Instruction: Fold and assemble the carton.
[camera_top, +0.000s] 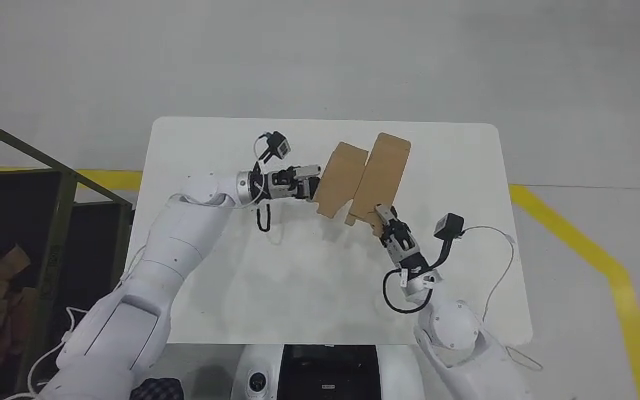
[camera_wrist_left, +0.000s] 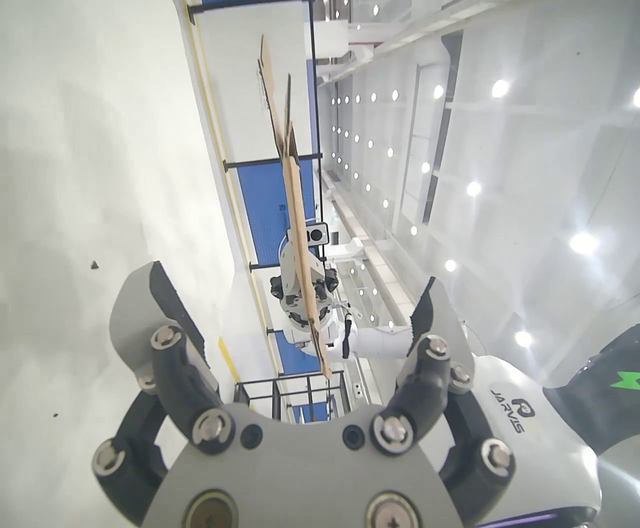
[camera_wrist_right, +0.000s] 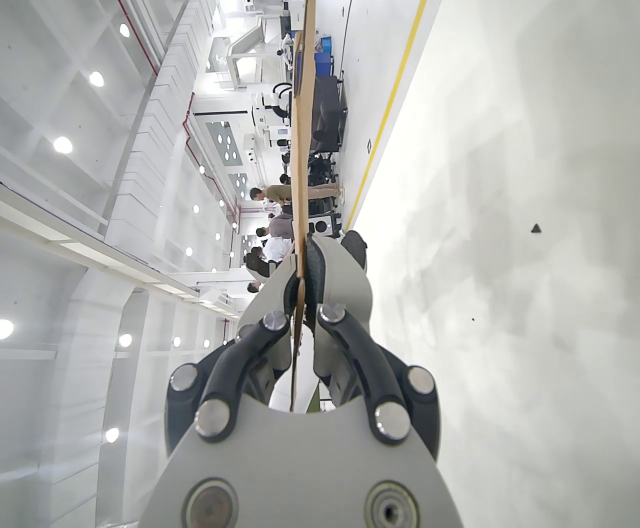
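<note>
The carton (camera_top: 360, 180) is a flat brown cardboard blank with two long panels, held above the middle of the white table (camera_top: 200, 150). My right gripper (camera_top: 383, 217) is shut on the carton's near edge. In the right wrist view the carton (camera_wrist_right: 300, 150) runs edge-on out of the right gripper (camera_wrist_right: 302, 255). My left gripper (camera_top: 312, 185) sits at the carton's left edge. In the left wrist view the left gripper (camera_wrist_left: 290, 282) is open, and the thin edge of the carton (camera_wrist_left: 295, 200) ends between its spread fingers (camera_wrist_left: 150, 300) without touching them.
The table's left part and its far right part are bare. A dark metal rack (camera_top: 40, 200) stands on the floor off the table's left side. Yellow floor tape (camera_top: 570, 240) runs past the right side. A small dark speck (camera_wrist_right: 536, 228) lies on the tabletop.
</note>
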